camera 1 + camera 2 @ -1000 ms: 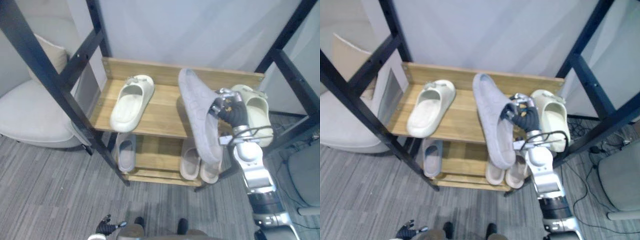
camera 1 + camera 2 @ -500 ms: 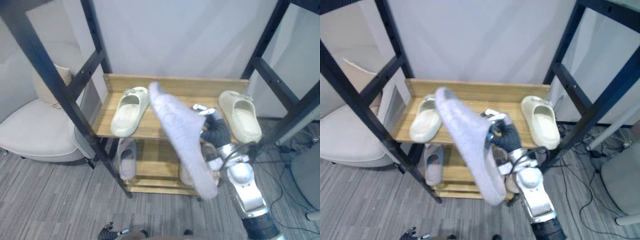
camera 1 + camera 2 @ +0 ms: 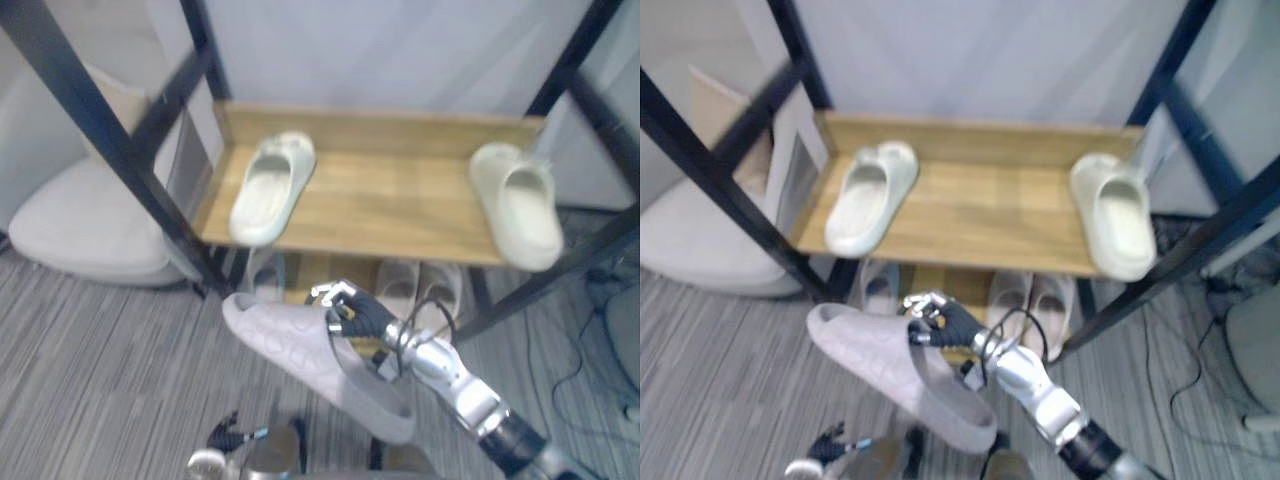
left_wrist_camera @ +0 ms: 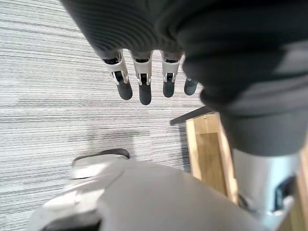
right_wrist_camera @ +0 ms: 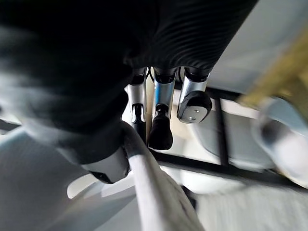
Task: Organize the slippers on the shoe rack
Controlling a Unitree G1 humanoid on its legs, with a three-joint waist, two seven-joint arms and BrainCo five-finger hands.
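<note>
2 cream slippers [image 3: 270,187] [image 3: 517,203] on rack [image 3: 390,215]; R fingers [image 3: 332,294] clamp 1 grey slipper [image 3: 300,350]; L fingers [image 4: 144,91] straight.

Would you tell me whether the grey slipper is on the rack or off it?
Off it: the right hand grips the grey slipper by its rim, in front of the rack, above the carpet.
</note>
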